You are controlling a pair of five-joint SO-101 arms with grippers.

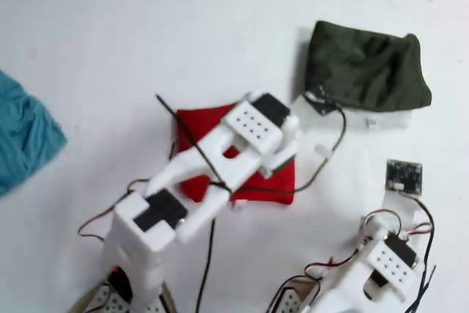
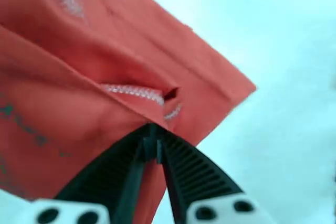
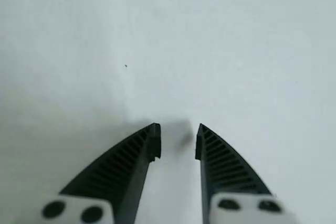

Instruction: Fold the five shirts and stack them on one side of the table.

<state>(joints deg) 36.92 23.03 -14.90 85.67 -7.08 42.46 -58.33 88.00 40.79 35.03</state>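
Count: four shirts in sight (a white folded one shows under the green one), two arms, one white table (image 1: pixel 110 49).

Shirt 1: red shirt (image 1: pixel 209 119), folded to a rough rectangle at mid-table. Its long axis runs across the table, tilted slightly so that the right-hand end sits nearer the arms. A folded edge with pale stitching shows close up in the left wrist view (image 2: pixel 79 51).

Shirt 2: green shirt (image 1: pixel 366 67), far right of the table, in a loose, bulky fold. Its long axis also lies across the table. It is apart from the red one, with bare table between them.

Shirt 3: teal shirt (image 1: pixel 26 133), crumpled at the left edge and cut off by the frame. Its axis cannot be judged. It is well apart from the others.

Left arm (image 1: pixel 220 159): stretched diagonally over the red shirt, covering its middle. The left gripper (image 2: pixel 152 142) has its jaws drawn together, tips meeting, and pinches a fold at the edge of the red cloth.

Right arm (image 1: pixel 381 265): at the near right corner, clear of all four shirts. The right gripper (image 3: pixel 177 140) hangs over bare table, jaws parted by a narrow gap with nothing between them.
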